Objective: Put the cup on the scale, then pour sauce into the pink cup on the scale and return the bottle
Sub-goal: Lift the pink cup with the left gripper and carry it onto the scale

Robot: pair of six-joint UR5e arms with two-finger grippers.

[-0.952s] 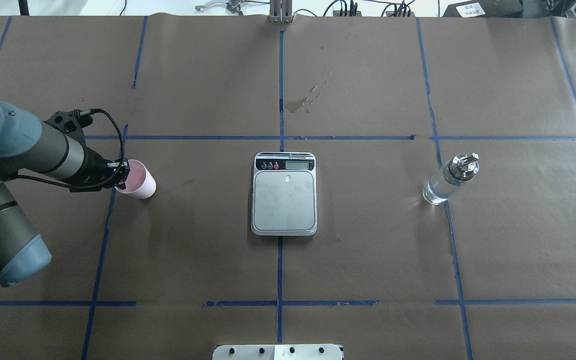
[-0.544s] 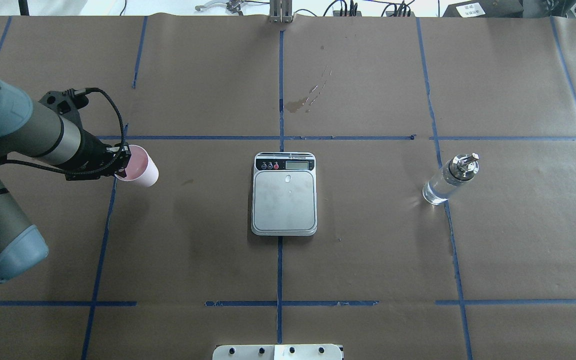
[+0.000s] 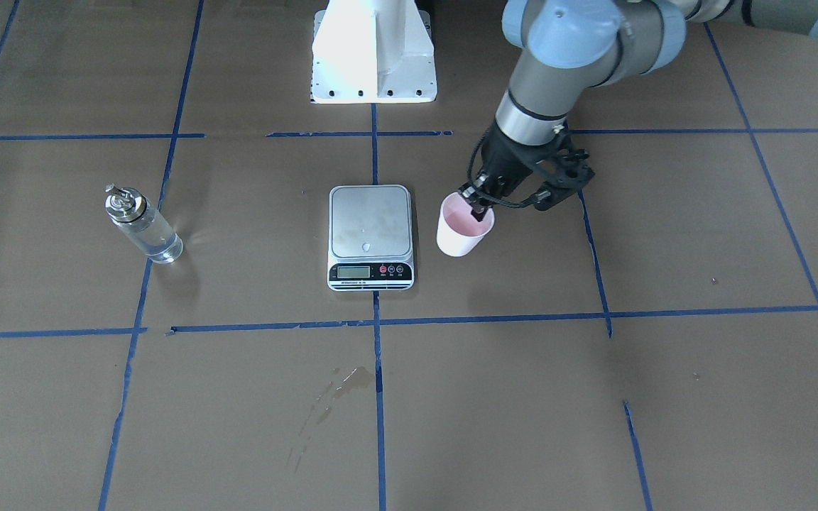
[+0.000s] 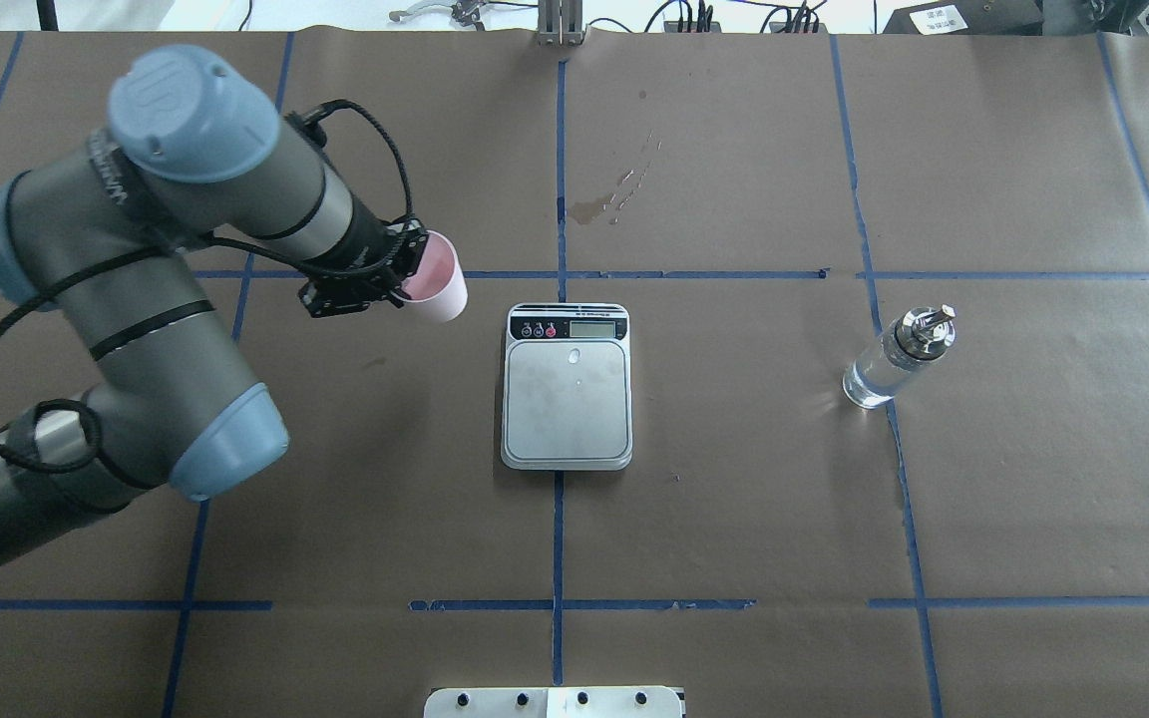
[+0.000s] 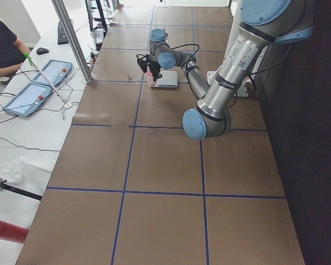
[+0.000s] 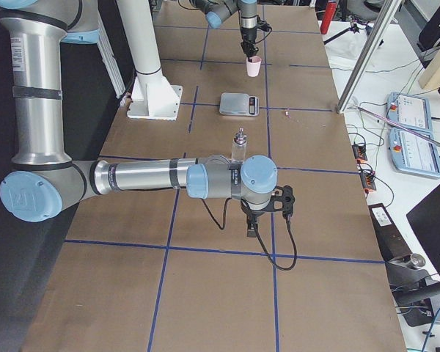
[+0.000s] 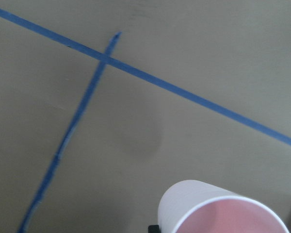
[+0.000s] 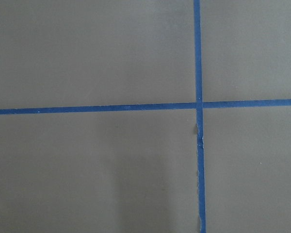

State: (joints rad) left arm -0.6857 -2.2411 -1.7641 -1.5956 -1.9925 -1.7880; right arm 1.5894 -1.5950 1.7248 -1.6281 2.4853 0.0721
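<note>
Cup [image 4: 438, 279] is held by its rim in the left pincer [image 4: 407, 271], which is closed on it (one finger inside the pink wall). It is judged to hang clear of the bench [image 4: 734, 499], near the scale [image 4: 568, 399] on its left, not yet over the platform. The first step is in hand: next, the cup must be brought above the steel plate, lowered upright and released. The bottle [image 4: 896, 359] stands well apart. The right pincer [image 6: 251, 224] is seen sidelong only; its state cannot be told.
</note>
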